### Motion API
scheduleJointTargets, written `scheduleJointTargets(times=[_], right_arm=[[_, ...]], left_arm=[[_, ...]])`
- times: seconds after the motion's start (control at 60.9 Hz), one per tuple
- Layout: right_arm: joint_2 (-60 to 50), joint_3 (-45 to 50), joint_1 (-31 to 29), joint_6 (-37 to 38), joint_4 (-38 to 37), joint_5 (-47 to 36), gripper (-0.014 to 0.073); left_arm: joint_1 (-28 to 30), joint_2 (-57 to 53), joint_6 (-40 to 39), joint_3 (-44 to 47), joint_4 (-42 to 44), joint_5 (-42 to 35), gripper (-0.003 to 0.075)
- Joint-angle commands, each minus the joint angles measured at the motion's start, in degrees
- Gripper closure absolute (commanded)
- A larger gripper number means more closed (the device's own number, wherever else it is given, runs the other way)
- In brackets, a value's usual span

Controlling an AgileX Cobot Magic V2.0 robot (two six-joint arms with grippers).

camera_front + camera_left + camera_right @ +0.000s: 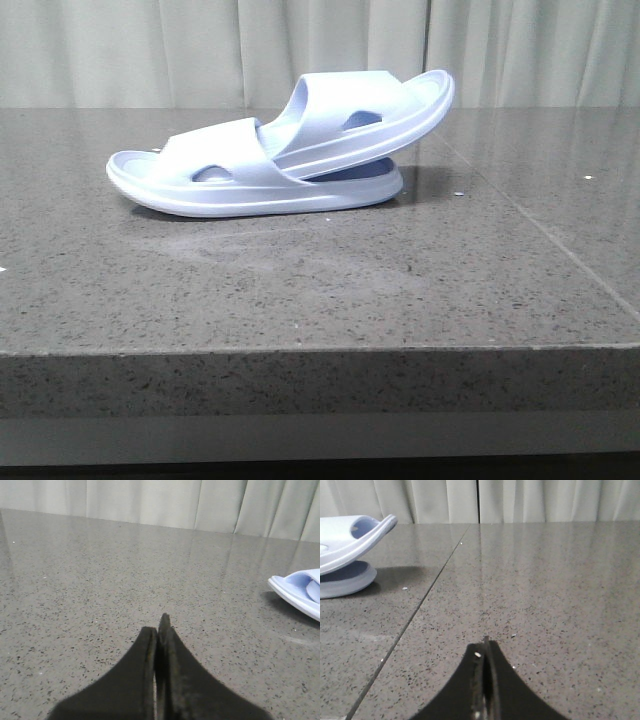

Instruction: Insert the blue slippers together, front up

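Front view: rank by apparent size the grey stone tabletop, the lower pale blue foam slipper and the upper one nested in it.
1. Grey stone tabletop, by far.
2. Lower pale blue foam slipper and upper slipper: look alike; the overlap hides part of each, so no ranking.

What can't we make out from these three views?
- Upper slipper: its end under the lower slipper's strap is hidden in the front view.
- Left wrist view: frame edge shows only one slipper tip.
- Right wrist view: frame edge cuts off both slippers.
- Left gripper and right gripper appear only in the wrist views.
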Motion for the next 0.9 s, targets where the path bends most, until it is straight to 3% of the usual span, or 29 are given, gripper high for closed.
scheduleJointTargets(times=[0.0,0.887], right_arm=[[-1.07,0.02,-0.13,0.12,-0.68,-2.7,0.0653],[-1.07,0.02,-0.13,0.12,-0.68,-3.23,0.0653]], left_arm=[[0.04,-1.26,-0.09,1.08,-0.08,-4.92,0.0739],[0.04,-1.26,-0.09,1.08,-0.08,-4.92,0.0739]])
